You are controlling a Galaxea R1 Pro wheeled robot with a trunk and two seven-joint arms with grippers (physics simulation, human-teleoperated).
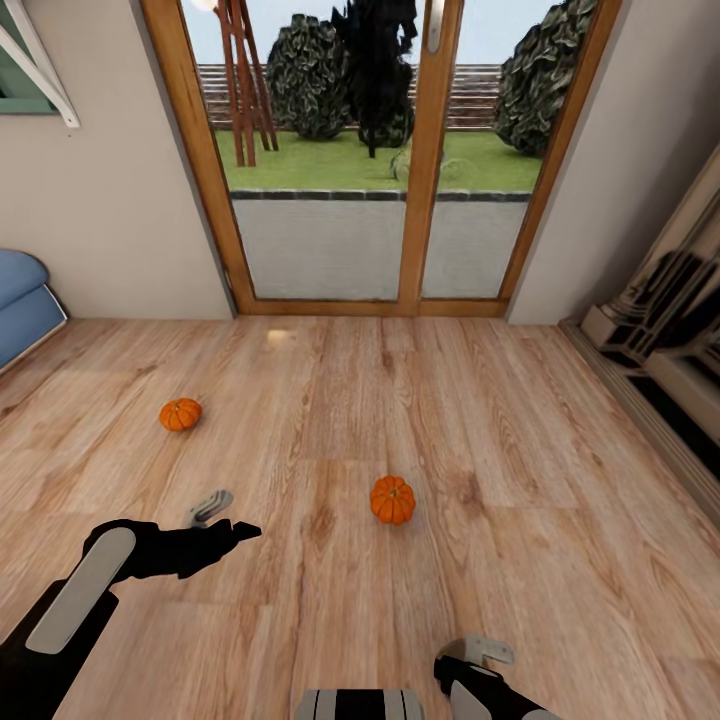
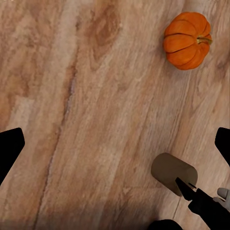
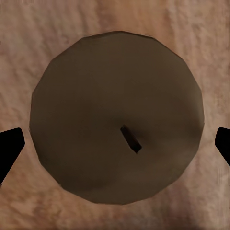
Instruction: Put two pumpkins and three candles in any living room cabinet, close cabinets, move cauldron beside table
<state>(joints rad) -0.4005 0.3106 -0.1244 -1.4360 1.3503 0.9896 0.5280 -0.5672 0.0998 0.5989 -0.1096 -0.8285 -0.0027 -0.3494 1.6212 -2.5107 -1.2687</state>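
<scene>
Two dark fingertips (image 3: 9, 148) of the right claw (image 1: 478, 652) were seen at opposite edges of its wrist view, spread wide with nothing held. Directly beneath, a candle (image 3: 115, 115) was upright in the air, its flat top and dark wick faced toward the camera. The fingers were clear of the candle's sides.

The left claw (image 1: 225, 518) was likewise held wide and empty, low over bare boards. In its wrist view the same candle was caught with the right claw's tip above it, and the near pumpkin (image 1: 392, 499) lay further off. The far pumpkin (image 1: 181, 414) sat well apart, nearer a blue sofa (image 1: 20, 300). A glass door (image 1: 330, 240) closed the room ahead, and a dark, light-edged unit (image 1: 680, 320) was set along the right wall; whether it was the cabinet could not be settled.

The step in hand was judged to be the release of the candle by the right claw. The candle would drop away next, with the right claw kept where it was, and a lift and a carry to a cabinet would still be called for. Both pumpkins were left to be collected.
</scene>
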